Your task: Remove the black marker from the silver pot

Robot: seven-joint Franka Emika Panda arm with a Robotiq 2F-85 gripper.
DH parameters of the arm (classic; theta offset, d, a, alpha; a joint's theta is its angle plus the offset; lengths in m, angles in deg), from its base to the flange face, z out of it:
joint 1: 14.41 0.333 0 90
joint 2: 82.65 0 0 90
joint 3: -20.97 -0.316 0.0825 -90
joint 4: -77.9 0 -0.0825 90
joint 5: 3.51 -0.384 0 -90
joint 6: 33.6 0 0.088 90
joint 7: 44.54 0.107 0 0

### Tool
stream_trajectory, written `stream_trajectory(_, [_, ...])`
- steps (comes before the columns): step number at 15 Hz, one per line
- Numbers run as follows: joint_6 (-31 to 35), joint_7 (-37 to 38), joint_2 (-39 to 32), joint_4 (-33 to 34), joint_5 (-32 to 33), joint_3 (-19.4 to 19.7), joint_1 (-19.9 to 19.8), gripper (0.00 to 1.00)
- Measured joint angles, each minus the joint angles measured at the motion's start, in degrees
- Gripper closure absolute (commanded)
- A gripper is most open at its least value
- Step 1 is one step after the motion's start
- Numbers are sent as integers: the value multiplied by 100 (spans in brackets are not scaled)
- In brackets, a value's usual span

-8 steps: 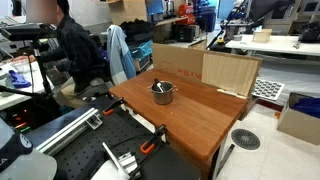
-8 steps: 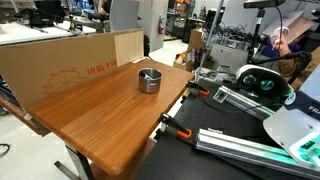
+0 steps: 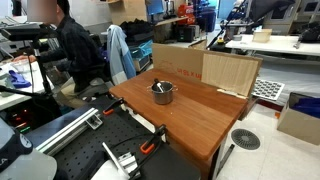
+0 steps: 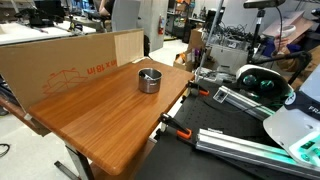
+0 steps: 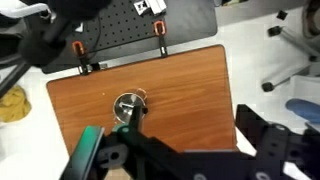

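Far left, a person in a dark jacket [image 3: 75,45]. Onto the brown wooden table [image 3: 200,115] now: the small, round, shiny steel pot [image 3: 163,93] sits mid-table, with the thin black marker [image 3: 157,86] inside it, leaning on the rim. Right of that stands an upright cardboard panel [image 3: 230,72]. In the wrist view the dark gripper [image 5: 133,128] hangs high above the pot, spread wide open.

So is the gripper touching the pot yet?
Apart. In both exterior views the pot stands alone on the table, with nothing near it; the wrist view shows the gripper high above.
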Motion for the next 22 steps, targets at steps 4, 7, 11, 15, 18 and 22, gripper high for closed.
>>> stream_trajectory(4, [0, 0, 0, 0, 0, 0, 0, 0])
stream_trajectory(7, [0, 0, 0, 0, 0, 0, 0, 0])
stream_trajectory(11, [226, 79, 0, -45, -4, 2, 4, 0])
stream_trajectory(15, [1125, 1088, -15, -298, -99, -3, 4, 0])
stream_trajectory(18, [1631, 1906, -25, -519, -117, -4, 3, 0])
stream_trajectory(22, [1970, 3028, -25, -665, -121, -1, -14, 0])
